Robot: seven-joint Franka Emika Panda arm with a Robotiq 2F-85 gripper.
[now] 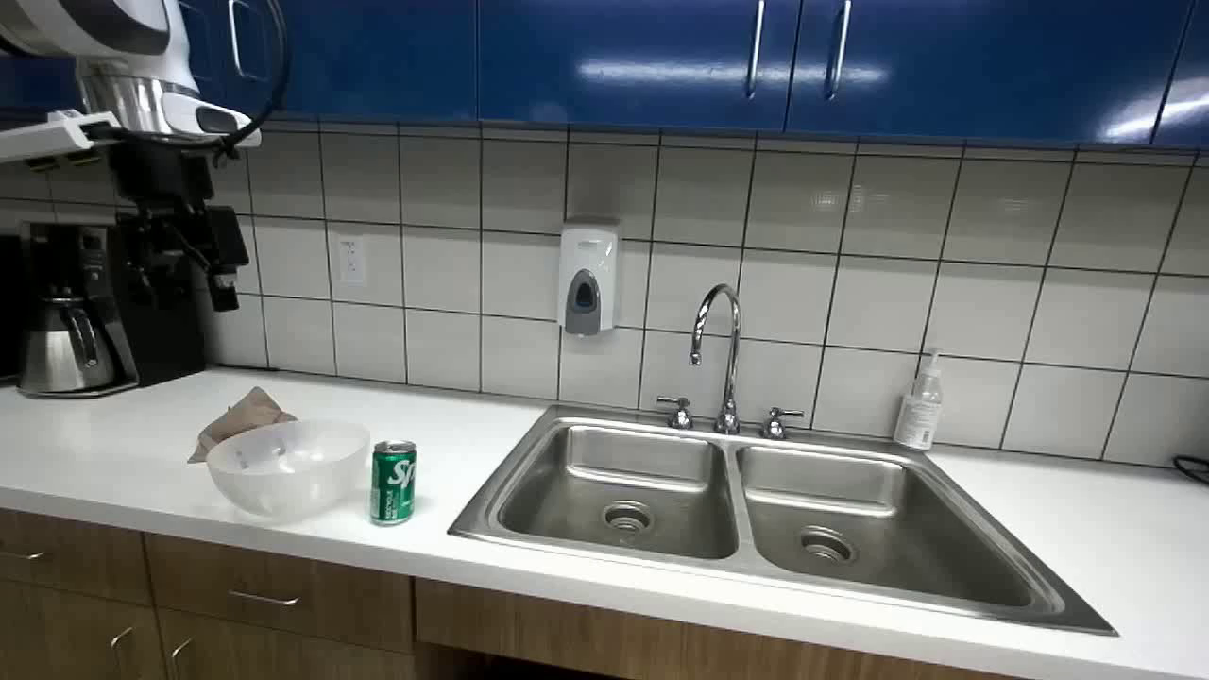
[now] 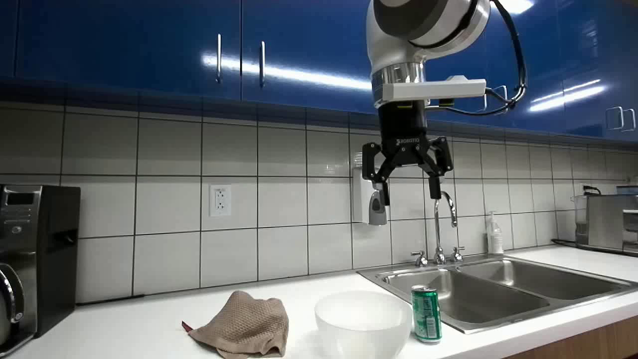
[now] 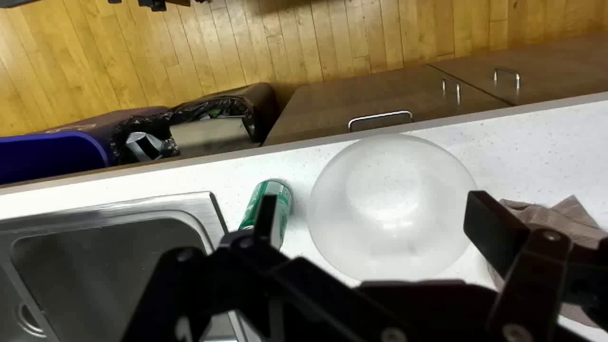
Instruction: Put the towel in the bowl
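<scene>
End effector [image 2: 409, 193] spread wide above table [image 2: 129, 334]. In both exterior views: brown towel [image 2: 244, 324] lies left of bowl [image 2: 358, 343], green can [image 2: 426, 315] right.

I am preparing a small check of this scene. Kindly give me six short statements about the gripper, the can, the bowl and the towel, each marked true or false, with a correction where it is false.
1. The gripper is open. True.
2. The can stands upright between the bowl and the sink. True.
3. The can is red. False: it is green.
4. The towel lies crumpled on the counter. True.
5. The towel is inside the bowl. False: it is outside, beside the bowl.
6. The gripper is touching the bowl. False: it hangs above, apart from it.
</scene>
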